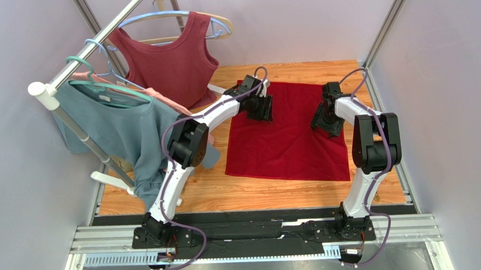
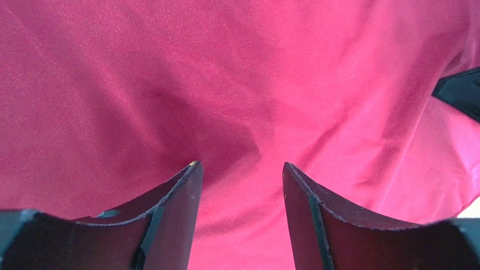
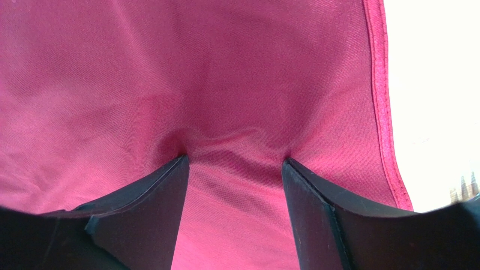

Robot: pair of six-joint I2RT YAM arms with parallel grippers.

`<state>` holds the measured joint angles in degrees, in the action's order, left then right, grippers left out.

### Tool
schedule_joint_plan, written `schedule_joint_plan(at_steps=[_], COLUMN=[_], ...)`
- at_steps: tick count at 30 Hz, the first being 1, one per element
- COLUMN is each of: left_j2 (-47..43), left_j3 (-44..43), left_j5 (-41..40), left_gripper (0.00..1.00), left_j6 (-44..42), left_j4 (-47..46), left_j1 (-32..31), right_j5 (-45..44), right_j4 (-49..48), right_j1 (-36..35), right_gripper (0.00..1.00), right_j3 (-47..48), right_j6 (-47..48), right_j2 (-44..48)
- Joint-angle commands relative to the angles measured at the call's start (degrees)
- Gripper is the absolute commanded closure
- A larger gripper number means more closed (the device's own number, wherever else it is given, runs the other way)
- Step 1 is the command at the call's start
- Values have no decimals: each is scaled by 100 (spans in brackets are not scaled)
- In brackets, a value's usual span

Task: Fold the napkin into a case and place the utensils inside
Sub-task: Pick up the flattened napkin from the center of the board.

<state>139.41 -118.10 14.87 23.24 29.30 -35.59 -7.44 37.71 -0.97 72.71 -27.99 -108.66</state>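
Where the one napkin [image 1: 280, 139] lies spread flat on the wooden surface [image 1: 258, 192], it is nearly square, with no clear long axis, and its edges sit slightly askew. Over its far-left part the left hand [image 1: 261, 109] holds its fingers apart, only cloth beneath them. The right hand [image 1: 326, 121], also spread, presses both fingertips [image 3: 179, 164] into the cloth, which puckers between them. The hem [image 3: 383, 101] runs just right of that hand.

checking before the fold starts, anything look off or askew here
The napkin lies spread flat but slightly skewed to the table edges, and the open right end effector presses a small pucker into it near its edge. No utensils show in any view.
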Motion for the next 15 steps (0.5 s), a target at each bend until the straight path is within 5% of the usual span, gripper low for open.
schedule_joint_plan(at_steps=[1, 11, 15], left_j2=[365, 666, 815], left_j3=[-432, -564, -950], left_j5=[689, 1431, 1448], left_gripper=[36, 36, 36], left_j6=[13, 497, 453], left_j4=[-73, -460, -373], left_j1=[202, 246, 307], right_j5=[270, 225, 375], right_j4=[-36, -484, -529], right_j1=[45, 299, 317], right_gripper=[32, 32, 32], right_j3=[-291, -1434, -981], right_j6=[-470, -682, -481], right_j2=[-59, 477, 382])
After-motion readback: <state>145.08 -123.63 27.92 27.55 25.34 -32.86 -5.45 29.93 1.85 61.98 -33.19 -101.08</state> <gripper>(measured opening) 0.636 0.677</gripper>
